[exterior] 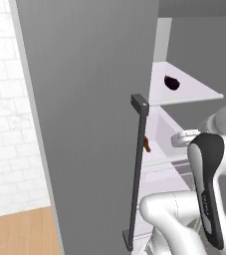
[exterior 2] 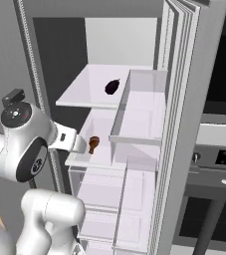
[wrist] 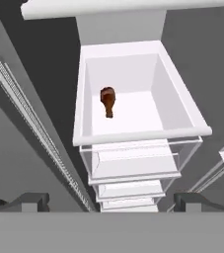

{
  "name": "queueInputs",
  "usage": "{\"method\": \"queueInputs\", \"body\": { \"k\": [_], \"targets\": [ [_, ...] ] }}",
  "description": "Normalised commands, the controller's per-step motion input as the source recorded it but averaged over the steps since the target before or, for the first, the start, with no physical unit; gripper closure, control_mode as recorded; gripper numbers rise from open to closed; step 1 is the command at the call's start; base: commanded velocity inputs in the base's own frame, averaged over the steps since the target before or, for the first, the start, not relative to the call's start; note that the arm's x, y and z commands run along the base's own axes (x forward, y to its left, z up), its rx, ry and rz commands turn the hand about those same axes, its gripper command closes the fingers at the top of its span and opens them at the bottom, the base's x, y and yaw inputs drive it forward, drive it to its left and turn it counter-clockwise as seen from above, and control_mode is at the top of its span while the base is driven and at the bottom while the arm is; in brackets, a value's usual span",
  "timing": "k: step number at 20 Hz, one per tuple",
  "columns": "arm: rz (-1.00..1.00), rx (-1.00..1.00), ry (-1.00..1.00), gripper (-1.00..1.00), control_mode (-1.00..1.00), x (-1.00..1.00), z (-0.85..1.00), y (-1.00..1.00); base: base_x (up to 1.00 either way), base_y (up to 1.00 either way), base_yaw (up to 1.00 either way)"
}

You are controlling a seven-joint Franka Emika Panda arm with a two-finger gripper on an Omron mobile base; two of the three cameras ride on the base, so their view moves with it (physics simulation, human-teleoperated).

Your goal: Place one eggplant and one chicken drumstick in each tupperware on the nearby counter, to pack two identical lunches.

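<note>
One dark purple eggplant (exterior: 171, 82) (exterior 2: 112, 86) lies on the upper white shelf of the open fridge. A reddish-brown chicken drumstick (wrist: 107, 100) (exterior 2: 93, 143) (exterior: 147, 144) rests in the white bin one level lower, bone end toward me. My gripper (wrist: 112, 201) (exterior 2: 79, 144) (exterior: 182, 138) is open and holds nothing. It hovers in front of that bin, short of the drumstick and pointing at it. The tupperwares are out of view. A strip of light-brown wood at the lower left looks like the counter (exterior: 20, 231).
The grey fridge door (exterior: 84, 124) with its dark bar handle (exterior: 137, 174) stands open on the left. The other door's clear bins (exterior 2: 134, 104) stick out on the right. Stacked clear drawers (wrist: 130, 170) sit below the drumstick's bin. A dark oven (exterior 2: 219, 159) stands further right.
</note>
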Motion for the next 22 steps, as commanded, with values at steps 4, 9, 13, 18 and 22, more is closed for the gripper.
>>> {"method": "queueInputs", "body": {
  "k": [4, 9, 13, 18, 22],
  "targets": [
    [0.16, 0.00, 0.00, -1.00, -1.00, 0.81, -0.35, -0.21, 0.00, 0.00, 0.00],
    [-0.06, -0.04, -0.03, -1.00, -1.00, 0.81, -0.65, 0.08, 0.00, 0.00, 0.00],
    [0.00, 0.00, 0.00, -1.00, -1.00, 0.72, -0.65, 0.00, 0.00, 0.00, 0.00],
    [0.00, 0.03, 0.00, -1.00, -1.00, 0.83, -0.32, 0.00, 0.00, 0.00, 0.00],
    [0.00, 0.00, 0.10, -1.00, -1.00, 0.74, -0.08, 0.00, 0.00, 0.00, 0.00]
  ]
}}
